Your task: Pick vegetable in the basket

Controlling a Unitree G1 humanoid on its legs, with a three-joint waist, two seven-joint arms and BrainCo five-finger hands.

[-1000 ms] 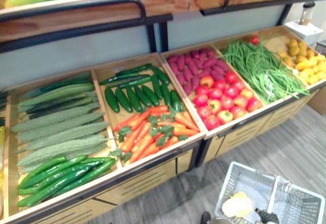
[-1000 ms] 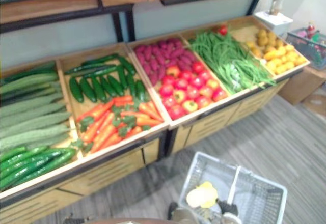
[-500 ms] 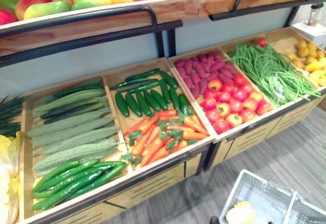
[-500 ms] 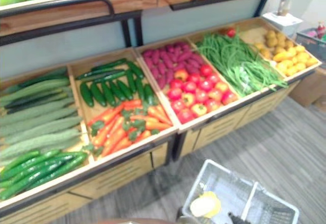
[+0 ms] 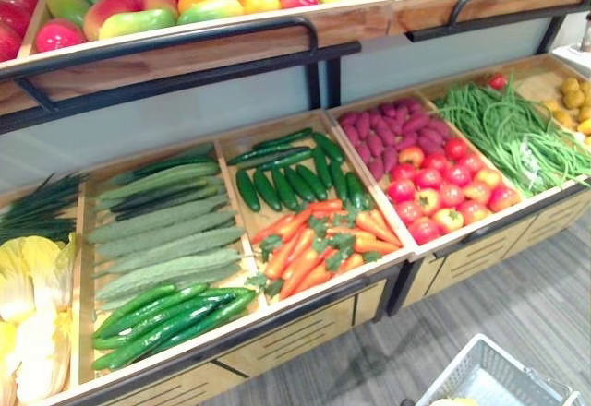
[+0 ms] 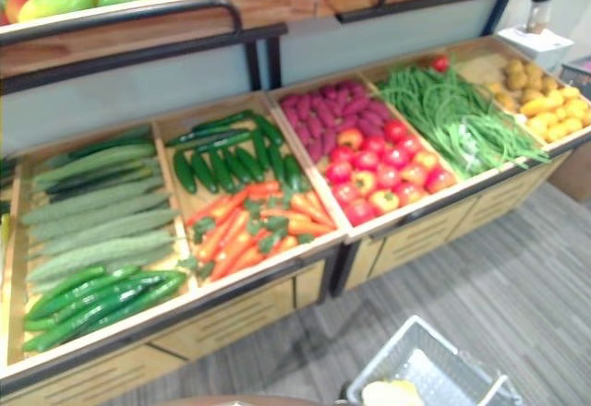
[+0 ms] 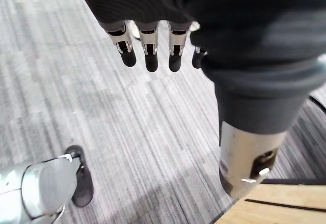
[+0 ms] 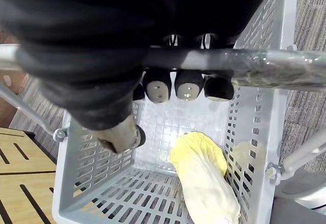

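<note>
Inside the basket (image 8: 254,122) a pale yellow cabbage (image 8: 204,178) lies on its side, leafy and crinkled. Its length runs along the mesh floor, directly beneath the right hand (image 8: 187,89), whose fingers are curled round the basket's handle (image 8: 265,66). Away from the basket, the left hand (image 7: 149,43) hangs over grey floor (image 7: 102,112), fingers straight and slightly apart, empty. That free hand looks the one to reach. More cabbages (image 5: 32,304) sit on the stand (image 5: 295,323), well beyond the basket toward the robot's left.
</note>
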